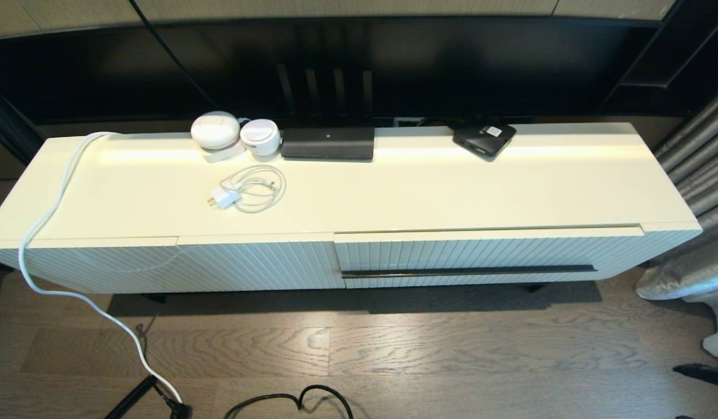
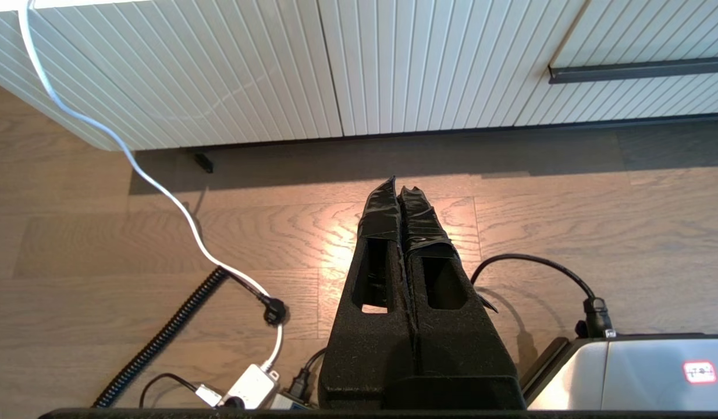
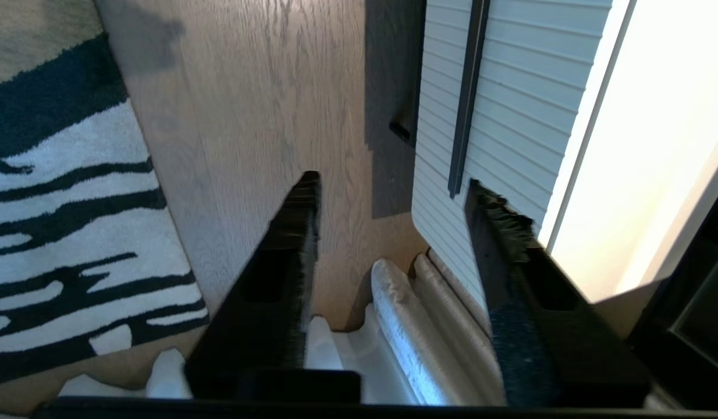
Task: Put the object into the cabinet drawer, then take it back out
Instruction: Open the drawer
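Wood floor, cream cabinet. Cabinet drawer (image 1: 487, 253) flush shut. Left pincer (image 2: 398, 189) together over the floor; right pincer (image 3: 394, 186) apart beside the drawer's handle end.

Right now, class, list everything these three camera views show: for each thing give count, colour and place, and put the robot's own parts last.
Cabinet: one, cream-white, fluted front, across the head view.
Cabinet drawer: one, cream-white, closed, right part of the front.
Bar handle: one, black, along the drawer front.
Round devices: two, white, back left of the top.
Charger with coiled cable: one, white, in front of them.
Flat box: one, black, back centre.
Labelled box: one, black, back right.
Power cord: one, white, over the left end to the floor.
Umbrella: none visible.
Rug: one, black and white, on the floor.
Left gripper: black, shut, above the floor.
Right gripper: black, open, near the drawer's end.
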You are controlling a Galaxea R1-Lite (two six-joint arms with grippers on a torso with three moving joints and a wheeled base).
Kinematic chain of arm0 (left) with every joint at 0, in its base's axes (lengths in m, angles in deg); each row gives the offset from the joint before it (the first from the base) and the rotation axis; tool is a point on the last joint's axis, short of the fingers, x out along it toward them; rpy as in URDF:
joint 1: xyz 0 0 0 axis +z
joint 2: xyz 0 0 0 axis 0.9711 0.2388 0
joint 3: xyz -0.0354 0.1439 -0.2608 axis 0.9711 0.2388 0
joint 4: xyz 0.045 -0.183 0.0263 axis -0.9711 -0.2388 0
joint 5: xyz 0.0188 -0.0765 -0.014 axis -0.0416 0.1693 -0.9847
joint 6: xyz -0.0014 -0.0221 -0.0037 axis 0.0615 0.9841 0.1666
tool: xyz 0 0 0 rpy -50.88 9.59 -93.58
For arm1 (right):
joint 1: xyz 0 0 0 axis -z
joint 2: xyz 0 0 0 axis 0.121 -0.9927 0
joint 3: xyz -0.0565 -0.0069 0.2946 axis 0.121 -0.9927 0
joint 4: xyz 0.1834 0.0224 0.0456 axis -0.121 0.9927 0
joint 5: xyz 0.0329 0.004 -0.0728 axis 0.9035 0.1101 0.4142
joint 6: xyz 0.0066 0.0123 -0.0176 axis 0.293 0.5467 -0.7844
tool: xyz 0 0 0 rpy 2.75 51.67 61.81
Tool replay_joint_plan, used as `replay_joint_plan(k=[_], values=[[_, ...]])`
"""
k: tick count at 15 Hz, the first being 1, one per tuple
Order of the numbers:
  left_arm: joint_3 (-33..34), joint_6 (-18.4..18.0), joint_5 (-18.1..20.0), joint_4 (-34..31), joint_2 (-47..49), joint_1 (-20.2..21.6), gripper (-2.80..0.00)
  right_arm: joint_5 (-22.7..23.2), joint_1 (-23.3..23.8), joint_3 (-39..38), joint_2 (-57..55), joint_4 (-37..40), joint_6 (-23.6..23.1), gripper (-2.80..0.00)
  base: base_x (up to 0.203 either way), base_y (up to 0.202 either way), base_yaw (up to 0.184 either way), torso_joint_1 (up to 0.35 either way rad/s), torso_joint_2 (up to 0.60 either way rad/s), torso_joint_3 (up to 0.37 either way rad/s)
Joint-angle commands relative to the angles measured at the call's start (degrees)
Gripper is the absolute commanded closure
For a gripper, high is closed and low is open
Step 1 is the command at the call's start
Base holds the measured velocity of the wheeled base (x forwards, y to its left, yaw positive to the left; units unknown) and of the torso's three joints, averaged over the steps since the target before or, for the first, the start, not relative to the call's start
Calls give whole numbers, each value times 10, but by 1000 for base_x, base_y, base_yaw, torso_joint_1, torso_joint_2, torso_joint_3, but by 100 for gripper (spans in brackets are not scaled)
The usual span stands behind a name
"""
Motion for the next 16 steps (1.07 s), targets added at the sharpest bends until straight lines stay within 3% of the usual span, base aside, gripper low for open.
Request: replay_joint_plan(k=[1,6,10,16], values=[[0,0,0,0,-1,0,0,4,0,3,-59,-19,-4,-280,0,0,0,0,0,0],[0,0,0,0,-1,0,0,18,-10,25,-258,-164,7,-280,0,0,0,0,0,0],[0,0,0,0,-1,0,0,20,-34,84,-402,-243,69,-280,0,0,0,0,0,0],[0,0,0,0,-1,0,0,22,-41,100,-497,-315,85,-280,0,0,0,0,0,0]])
